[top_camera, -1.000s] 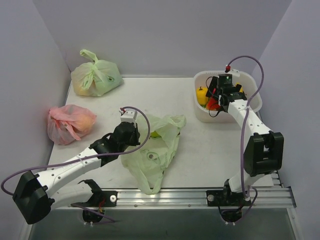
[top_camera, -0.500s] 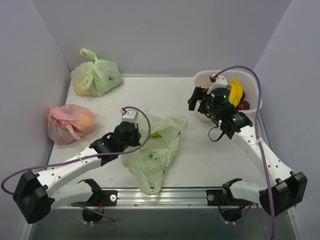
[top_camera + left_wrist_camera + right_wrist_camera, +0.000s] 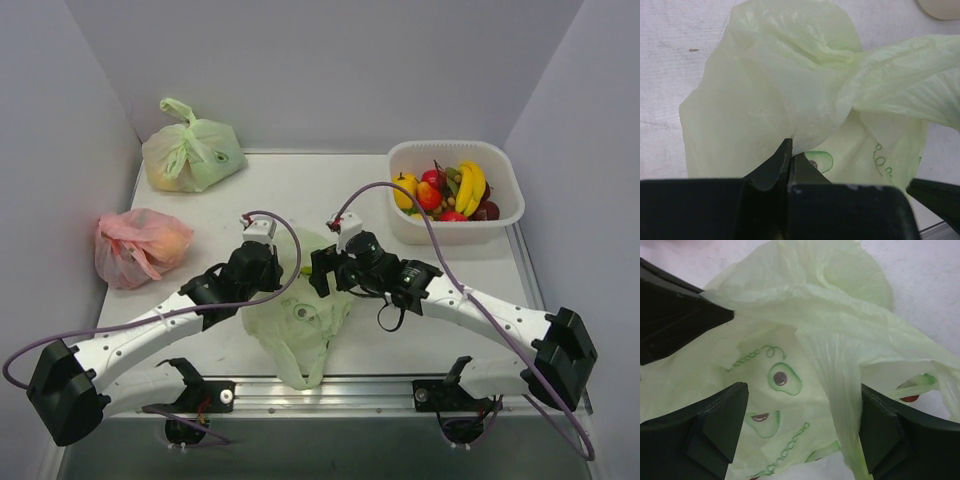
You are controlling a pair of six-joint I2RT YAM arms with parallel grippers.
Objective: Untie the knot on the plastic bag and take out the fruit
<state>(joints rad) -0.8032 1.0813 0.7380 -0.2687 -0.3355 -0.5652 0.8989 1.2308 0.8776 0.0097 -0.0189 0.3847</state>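
The right arm has just swung away from the white tub (image 3: 455, 236) at the back right and come across to the plastic bag (image 3: 300, 335), which lies slack in the middle of the bench. The right fingers (image 3: 720, 422) hang over the film spread wide, holding nothing. The left fingers (image 3: 790, 156) are pressed tight together on a fold near the bag's mouth, keeping it lifted. The fruit (image 3: 455, 188) – yellow and red pieces heaped together – sits in the tub. So I'd say one drop is done and the arm is back for more. I see no tied lump on the bag. Whether anything is left inside I can't tell – only a red and a yellow patch show through the film.
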